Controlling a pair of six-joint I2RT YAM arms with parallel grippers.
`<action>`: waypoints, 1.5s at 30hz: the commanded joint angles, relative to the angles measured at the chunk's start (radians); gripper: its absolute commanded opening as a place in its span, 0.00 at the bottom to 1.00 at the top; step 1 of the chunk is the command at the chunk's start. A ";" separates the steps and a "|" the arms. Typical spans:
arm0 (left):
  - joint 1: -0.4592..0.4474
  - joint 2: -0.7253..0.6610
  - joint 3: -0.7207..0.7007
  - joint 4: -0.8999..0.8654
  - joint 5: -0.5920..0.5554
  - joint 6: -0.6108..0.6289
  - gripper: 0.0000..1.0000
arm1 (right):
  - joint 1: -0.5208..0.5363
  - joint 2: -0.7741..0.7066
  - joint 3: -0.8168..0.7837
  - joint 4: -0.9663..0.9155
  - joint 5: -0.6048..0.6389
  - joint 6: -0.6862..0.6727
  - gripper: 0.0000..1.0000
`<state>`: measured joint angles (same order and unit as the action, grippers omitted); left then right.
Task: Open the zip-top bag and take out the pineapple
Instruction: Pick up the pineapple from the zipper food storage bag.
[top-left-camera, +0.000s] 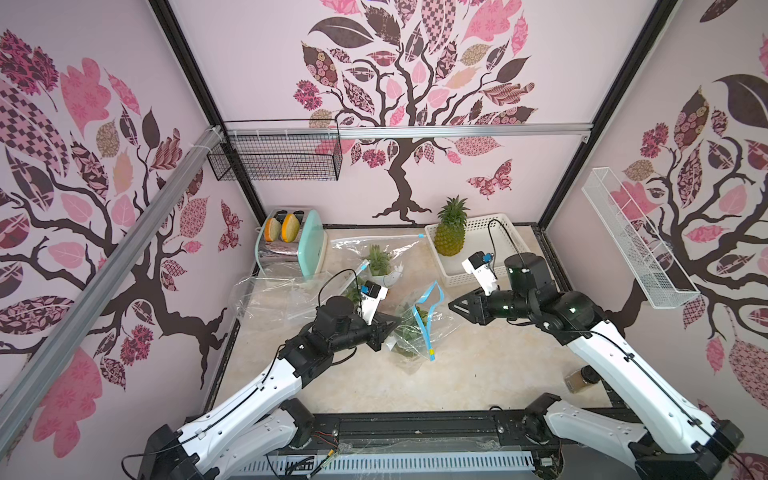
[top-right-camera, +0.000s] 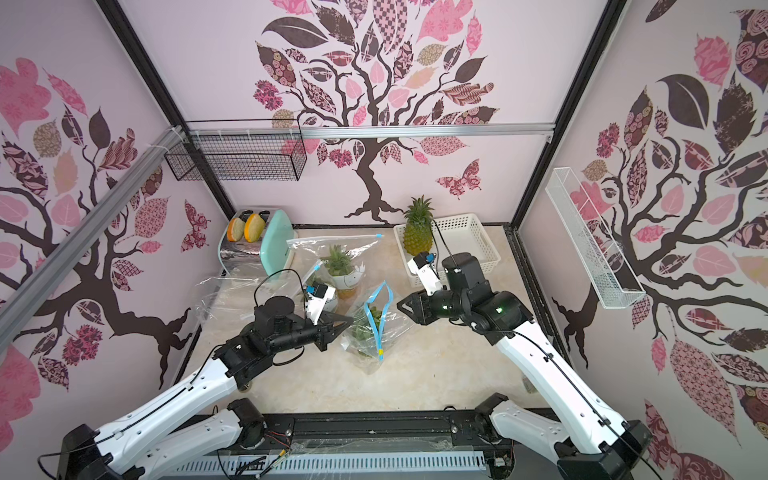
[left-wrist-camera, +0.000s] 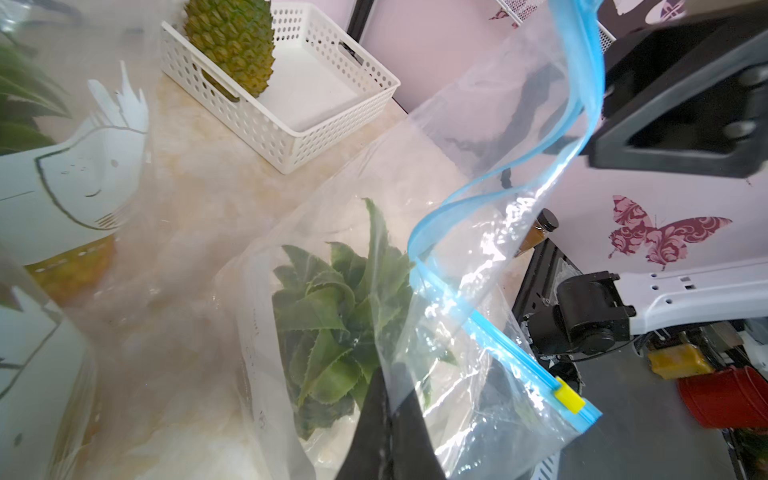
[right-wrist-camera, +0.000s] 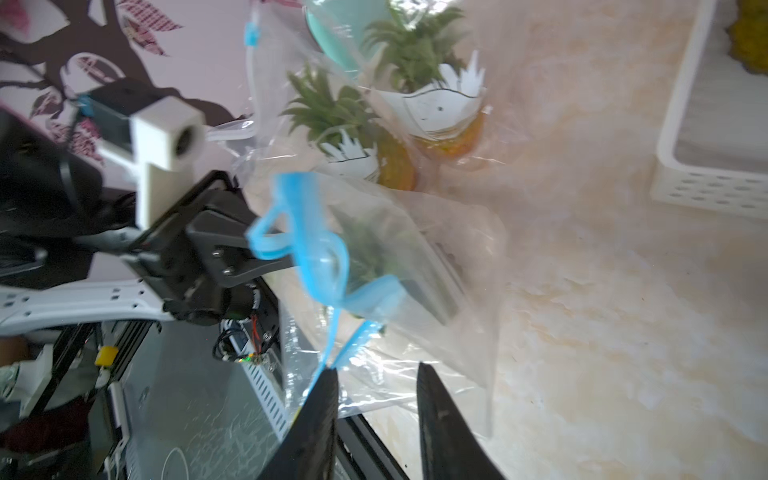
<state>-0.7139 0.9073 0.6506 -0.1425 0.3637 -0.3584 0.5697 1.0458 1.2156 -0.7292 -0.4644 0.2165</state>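
Observation:
The zip-top bag (top-left-camera: 419, 332) (top-right-camera: 374, 332) stands in the middle of the table, and its blue zip strip (top-left-camera: 428, 316) gapes in a loop. A yellow slider (top-left-camera: 432, 354) sits at the near end. The pineapple's green crown (left-wrist-camera: 332, 316) (right-wrist-camera: 374, 249) shows inside the bag. My left gripper (top-left-camera: 397, 322) (left-wrist-camera: 392, 370) is shut on the bag's clear film at its left side. My right gripper (top-left-camera: 451, 305) (right-wrist-camera: 376, 370) is open just right of the bag's mouth. Nothing lies between its fingers; in the right wrist view the zip strip ends at one fingertip (right-wrist-camera: 328, 378).
A second pineapple (top-left-camera: 451, 232) stands in a white basket (top-left-camera: 498, 249) at the back right. More bagged pineapples with white collars (top-left-camera: 380, 262) sit behind the bag. A mint toaster (top-left-camera: 309, 245) is at the back left, loose clear bags (top-left-camera: 266, 295) lie beside it, and a small jar (top-left-camera: 582, 378) stands at the front right.

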 joint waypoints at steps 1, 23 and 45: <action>-0.007 -0.002 0.023 0.026 0.041 0.012 0.00 | 0.061 0.033 0.079 -0.067 0.035 0.005 0.34; -0.007 -0.068 -0.017 0.036 0.043 0.016 0.00 | 0.130 0.224 0.039 0.215 0.098 0.144 0.29; -0.011 -0.129 -0.043 0.118 0.117 0.032 0.00 | 0.138 0.266 -0.032 0.399 0.055 0.279 0.28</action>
<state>-0.7200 0.8043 0.6083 -0.0906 0.4534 -0.3424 0.7021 1.2812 1.1946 -0.3538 -0.4221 0.4816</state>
